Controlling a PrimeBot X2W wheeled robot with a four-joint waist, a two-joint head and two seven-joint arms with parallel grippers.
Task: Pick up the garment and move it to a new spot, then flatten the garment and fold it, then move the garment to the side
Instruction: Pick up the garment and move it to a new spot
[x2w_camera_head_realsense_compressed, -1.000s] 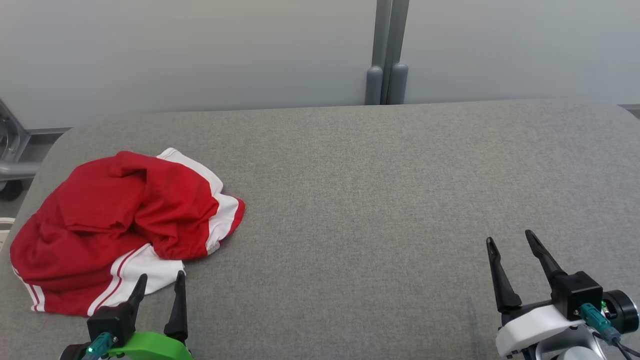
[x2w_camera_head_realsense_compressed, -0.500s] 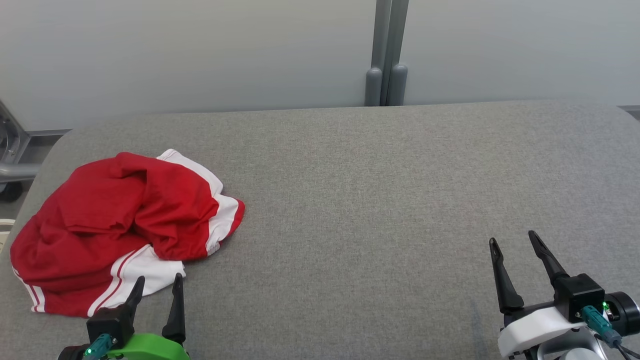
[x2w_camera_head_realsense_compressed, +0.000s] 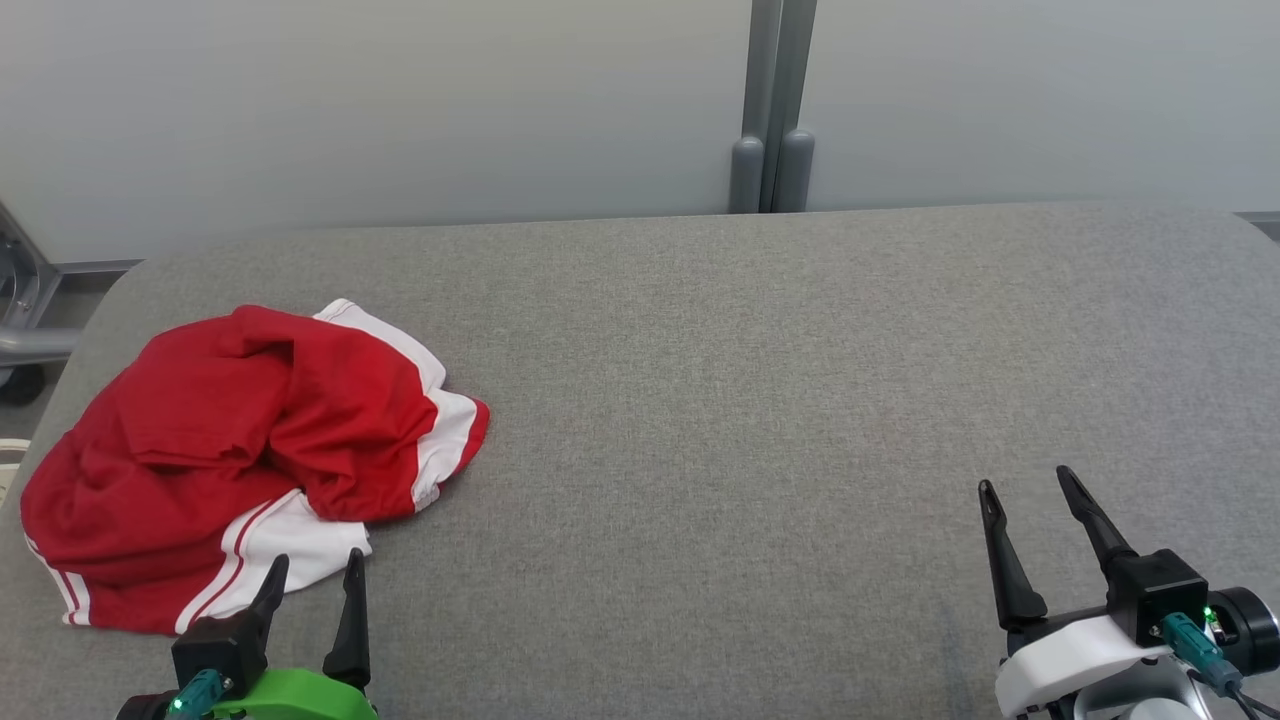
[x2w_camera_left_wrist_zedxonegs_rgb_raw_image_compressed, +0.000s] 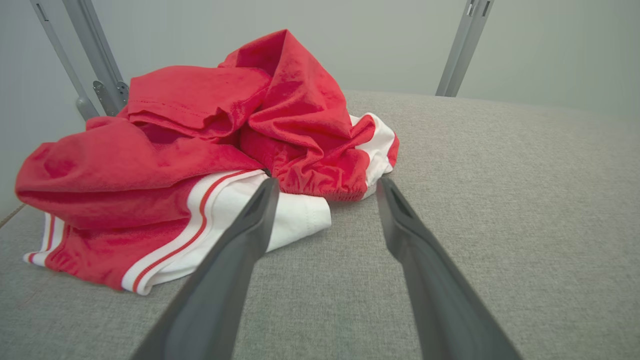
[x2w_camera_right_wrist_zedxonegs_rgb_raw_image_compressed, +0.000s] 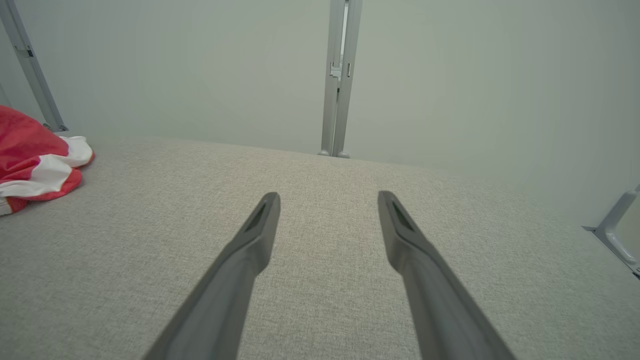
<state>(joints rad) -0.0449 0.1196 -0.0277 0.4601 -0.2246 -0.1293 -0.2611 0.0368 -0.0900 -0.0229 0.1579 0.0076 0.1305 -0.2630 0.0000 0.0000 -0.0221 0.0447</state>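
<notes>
I see a red garment (x2w_camera_head_realsense_compressed: 230, 440) with white bands carrying thin red stripes, against a speckled grey table (x2w_camera_head_realsense_compressed: 750, 400). My left gripper (x2w_camera_head_realsense_compressed: 315, 560) is black on a green mount; my right gripper (x2w_camera_head_realsense_compressed: 1025, 478), black on white.

soft matt cloth garment (x2w_camera_head_realsense_compressed: 240, 450), rough woven tabletop (x2w_camera_head_realsense_compressed: 750, 400)

Grey fabric table (x2w_camera_head_realsense_compressed: 760, 420) stands before a pale wall (x2w_camera_head_realsense_compressed: 400, 110) and metal post (x2w_camera_head_realsense_compressed: 772, 120)
</notes>
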